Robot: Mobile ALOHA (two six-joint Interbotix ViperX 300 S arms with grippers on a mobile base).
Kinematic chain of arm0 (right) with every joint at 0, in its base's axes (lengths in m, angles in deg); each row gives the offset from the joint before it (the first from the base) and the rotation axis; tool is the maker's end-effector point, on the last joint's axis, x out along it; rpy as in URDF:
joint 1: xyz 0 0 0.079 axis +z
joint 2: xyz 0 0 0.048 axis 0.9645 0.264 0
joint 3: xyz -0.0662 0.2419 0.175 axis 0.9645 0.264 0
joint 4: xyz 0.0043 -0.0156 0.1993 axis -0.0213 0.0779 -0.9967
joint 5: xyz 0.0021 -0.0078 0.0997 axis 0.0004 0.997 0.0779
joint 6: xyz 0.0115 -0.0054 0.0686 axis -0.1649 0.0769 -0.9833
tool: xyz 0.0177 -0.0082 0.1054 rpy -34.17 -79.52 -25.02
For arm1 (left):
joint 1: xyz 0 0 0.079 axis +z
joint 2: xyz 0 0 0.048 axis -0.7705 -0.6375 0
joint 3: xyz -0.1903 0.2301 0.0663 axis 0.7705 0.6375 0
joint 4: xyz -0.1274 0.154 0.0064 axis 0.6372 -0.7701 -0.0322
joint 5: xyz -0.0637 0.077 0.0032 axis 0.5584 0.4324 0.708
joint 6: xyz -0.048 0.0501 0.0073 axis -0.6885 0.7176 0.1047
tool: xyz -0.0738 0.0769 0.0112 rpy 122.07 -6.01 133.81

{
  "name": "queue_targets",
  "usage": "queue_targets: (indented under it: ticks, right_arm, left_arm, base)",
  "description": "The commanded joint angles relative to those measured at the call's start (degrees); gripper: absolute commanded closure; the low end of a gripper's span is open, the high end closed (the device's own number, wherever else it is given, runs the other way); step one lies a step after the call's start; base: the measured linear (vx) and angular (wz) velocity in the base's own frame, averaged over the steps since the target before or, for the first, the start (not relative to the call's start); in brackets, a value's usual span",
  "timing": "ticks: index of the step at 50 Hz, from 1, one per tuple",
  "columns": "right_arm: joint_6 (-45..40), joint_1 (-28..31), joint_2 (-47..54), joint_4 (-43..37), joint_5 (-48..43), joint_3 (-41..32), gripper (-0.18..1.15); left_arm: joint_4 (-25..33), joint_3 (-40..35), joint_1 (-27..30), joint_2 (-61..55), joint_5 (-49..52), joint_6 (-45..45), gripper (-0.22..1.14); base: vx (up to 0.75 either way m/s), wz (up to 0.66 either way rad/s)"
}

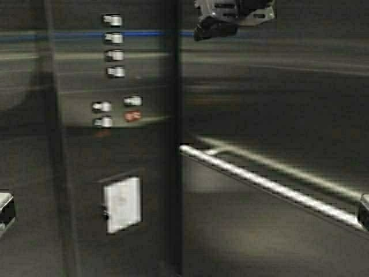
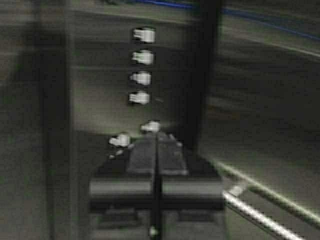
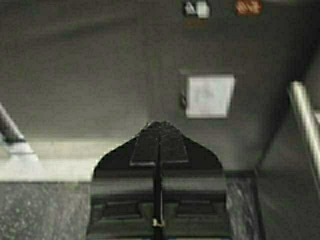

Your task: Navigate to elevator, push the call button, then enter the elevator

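I am facing the inside of the elevator (image 1: 277, 86): dark brushed-steel cabin walls meeting in a corner, with a horizontal handrail (image 1: 271, 184) on the right wall. The doors and the call button are out of view. My left gripper (image 2: 156, 134) is shut on nothing and points at the cabin's steel button panel (image 2: 100, 115). My right gripper (image 3: 159, 124) is also shut and empty, held high and aimed at the foot of the same panel (image 3: 165, 100). In the high view my right gripper shows at the top and the left one is out of view.
The panel carries a column of small floor buttons (image 1: 113, 46), more buttons below with one lit red (image 1: 132, 116), and a white square plate (image 1: 122, 205). Speckled floor (image 3: 40, 210) shows under the right gripper. My right gripper (image 1: 230, 17) hangs at the top.
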Motion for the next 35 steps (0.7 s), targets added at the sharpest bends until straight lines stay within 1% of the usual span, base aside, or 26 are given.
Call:
queue_targets:
  ticks: [1,11,16,26,35]
  right_arm:
    - [0.0,-0.09,-1.23,-0.18,-0.26,-0.97,0.9]
    - [0.09,-0.09,-0.97,-0.18,-0.26,0.97,0.9]
    - [0.18,-0.97,0.18,-0.18,-0.35,0.88,0.9]
    - [0.35,-1.58,2.2,-0.18,-1.32,-0.44,0.9]
    - [0.35,-2.55,6.15,-0.26,-5.36,-1.41,0.9]
  left_arm:
    - [-0.09,-1.41,0.09,-0.26,-0.53,0.0,0.89]
    - [-0.09,-1.23,0.09,0.88,-0.7,-1.85,0.89]
    - [-0.09,-0.35,0.09,2.46,-0.44,-3.43,0.89]
    - [-0.09,-0.35,0.09,3.52,0.53,-3.6,0.89]
    - [-0.09,-0.44,0.09,3.6,0.53,-4.04,0.89]
  base:
    - [0.2,0.23]
    - [0.22,0.24]
    - [0.24,0.17]
    - [0.24,0.08]
    - [0.22,0.12]
